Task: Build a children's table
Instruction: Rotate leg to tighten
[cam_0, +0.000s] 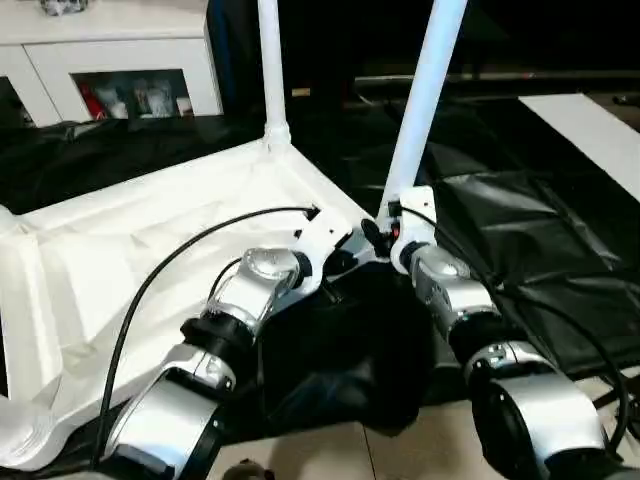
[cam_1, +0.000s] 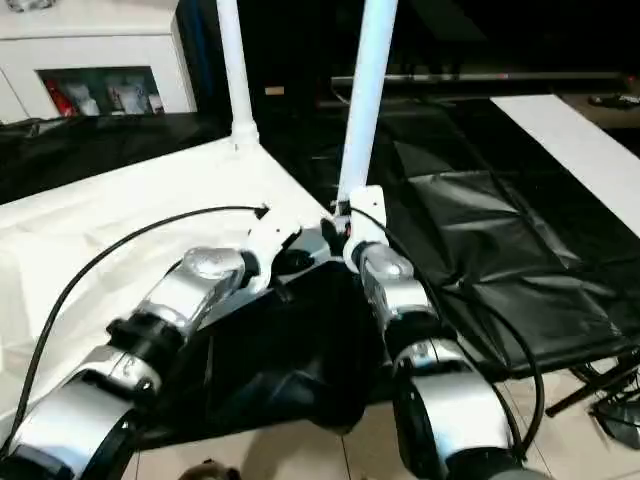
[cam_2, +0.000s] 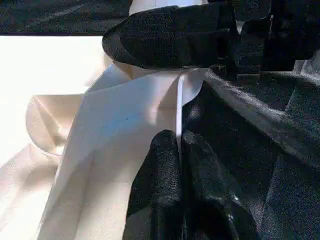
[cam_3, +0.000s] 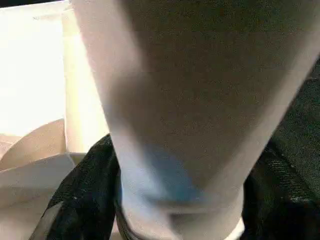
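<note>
Tabletop (cam_0: 150, 250): white plastic, lying underside up on the black-draped work table (cam_0: 540, 250); fills the left and centre-left of the head views, ribs and raised rim visible.
Far leg (cam_0: 270, 70): white tube standing upright in the corner socket at the upper centre of the left eye view, rising out of frame.
Near leg (cam_0: 420, 110): white tube, tilted slightly to the right, rising from the tabletop's near right corner at frame centre to the top edge.
Right gripper (cam_3: 175, 210): fingers spread to either side of the near leg's lower end, one black finger (cam_3: 80, 200) against each flank of the tube; the leg sits between them, clasped at its base.
Left gripper (cam_2: 180, 170): both fingers pressed together, pinching the thin white edge of the tabletop rim at the same corner; nothing else held.
Relation of grippers: nearly touching at frame centre in the head views, the right one's black finger crossing the upper part of the left wrist view.
Forearms: silver, converging from the lower left and lower right corners.
Background: white cabinet (cam_0: 110, 50) at upper left; white board (cam_0: 590, 130) at upper right.
</note>
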